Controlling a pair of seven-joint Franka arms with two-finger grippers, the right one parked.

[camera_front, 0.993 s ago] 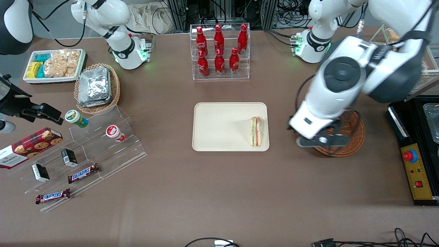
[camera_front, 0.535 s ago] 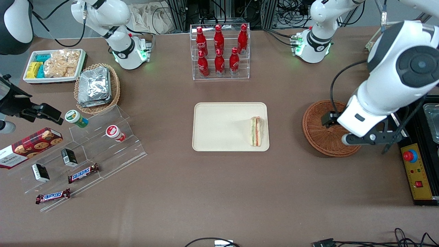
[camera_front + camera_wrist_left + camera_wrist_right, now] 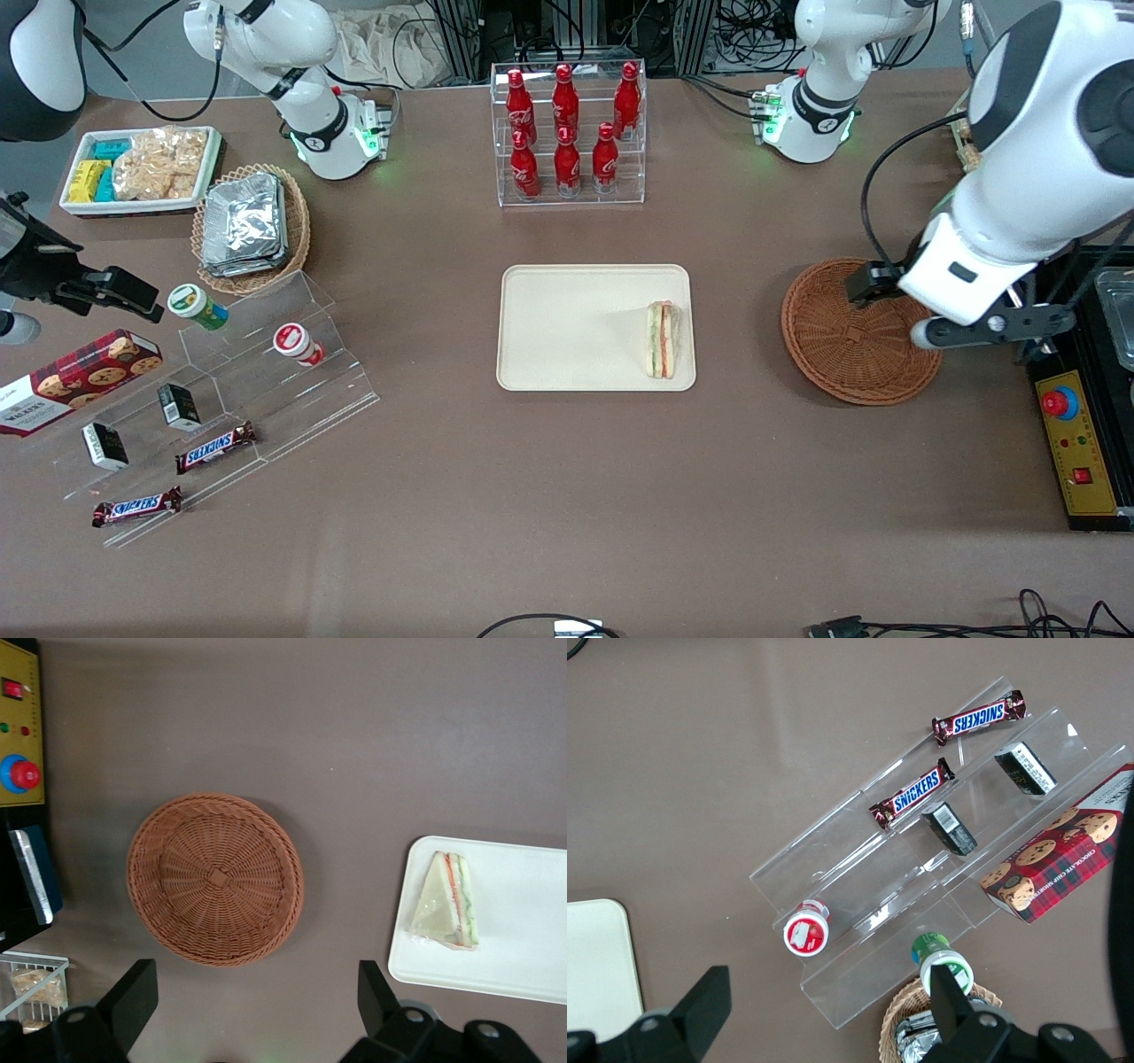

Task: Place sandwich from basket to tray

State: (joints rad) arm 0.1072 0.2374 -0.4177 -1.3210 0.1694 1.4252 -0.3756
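Sandwich (image 3: 662, 339): small triangular wedge of white bread in clear wrap, green and orange-red filling showing as stripes along its cut face (image 3: 449, 902). Lies flat on the tray, against the rim at the end nearest the working arm.

Tray (image 3: 567, 319): flat rectangular cream-beige tray with rounded corners and a low rim, at mid-table. Holds the sandwich only (image 3: 523, 939).

Basket (image 3: 842, 354): round shallow brown wicker basket with plain woven inside (image 3: 215, 879), on the table toward the working arm's end, apart from the tray. Nothing lies in it.

Left gripper (image 3: 252, 1005): raised over the table beside the basket, its black fingers (image 3: 133, 997) spread wide and holding nothing.

Clear acrylic rack (image 3: 567, 146): farther from the front camera than the tray, holding six red bottles.

Second wicker basket (image 3: 252, 226): toward the parked arm's end, filled with silver foil packs.

White tray (image 3: 137, 168): beside that basket, holding snack packets.
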